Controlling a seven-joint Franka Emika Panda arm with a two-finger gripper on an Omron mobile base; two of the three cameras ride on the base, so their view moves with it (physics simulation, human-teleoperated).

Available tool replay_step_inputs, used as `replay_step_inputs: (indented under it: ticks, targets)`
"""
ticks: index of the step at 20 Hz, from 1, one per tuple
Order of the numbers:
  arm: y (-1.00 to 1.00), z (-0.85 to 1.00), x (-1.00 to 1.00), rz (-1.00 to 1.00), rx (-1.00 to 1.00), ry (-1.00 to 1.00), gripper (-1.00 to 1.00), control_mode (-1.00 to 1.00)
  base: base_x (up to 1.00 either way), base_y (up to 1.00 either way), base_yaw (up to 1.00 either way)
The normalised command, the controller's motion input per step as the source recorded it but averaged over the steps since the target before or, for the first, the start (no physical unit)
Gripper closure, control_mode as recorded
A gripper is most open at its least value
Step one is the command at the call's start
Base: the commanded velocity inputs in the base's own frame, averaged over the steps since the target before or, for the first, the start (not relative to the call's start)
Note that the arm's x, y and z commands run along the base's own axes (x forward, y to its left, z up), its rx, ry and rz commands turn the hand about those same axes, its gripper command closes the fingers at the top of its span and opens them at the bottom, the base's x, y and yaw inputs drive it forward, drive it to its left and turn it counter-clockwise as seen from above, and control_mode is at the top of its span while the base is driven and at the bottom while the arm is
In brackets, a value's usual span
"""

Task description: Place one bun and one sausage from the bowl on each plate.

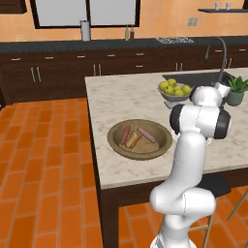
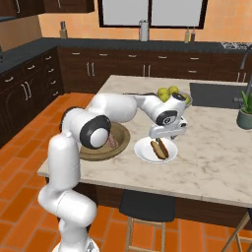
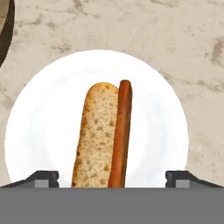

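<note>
On white plate [image 3: 43,127]: bun [image 3: 94,135], sausage [image 3: 121,131] touching; gripper [image 3: 112,177] fingers wide. Bowl [image 1: 139,139]: two sausages, bun.

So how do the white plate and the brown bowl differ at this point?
The white plate is small, flat and bright; the bowl is much wider, tan-brown, with a thick raised rim. The plate carries one bun beside one sausage; the bowl holds two sausages and a bun. Both are round and sit on the marble counter.
</note>
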Motion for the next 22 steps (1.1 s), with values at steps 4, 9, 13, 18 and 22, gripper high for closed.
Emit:
replay_step_inputs:
  ticks: [4,9,13,18,22]
  targets:
    - [0.71,0.26,-0.26,-0.04,0.0,-0.15,-1.0,-1.0,0.0,0.0,0.0]
    - [1.0,0.09,-0.36,-0.1,0.0,-0.12,-1.0,-1.0,0.0,0.0,0.0]
    - [1.0,0.31,-0.32,-0.09,0.0,-0.05,-1.0,-1.0,0.0,0.0,0.0]
    - [1.0,0.1,-0.18,-0.2,0.01,-0.11,-1.0,-1.0,0.0,0.0,0.0]
    - [1.0,0.02,-0.26,-0.31,0.01,-0.1,-1.0,-1.0,0.0,0.0,0.0]
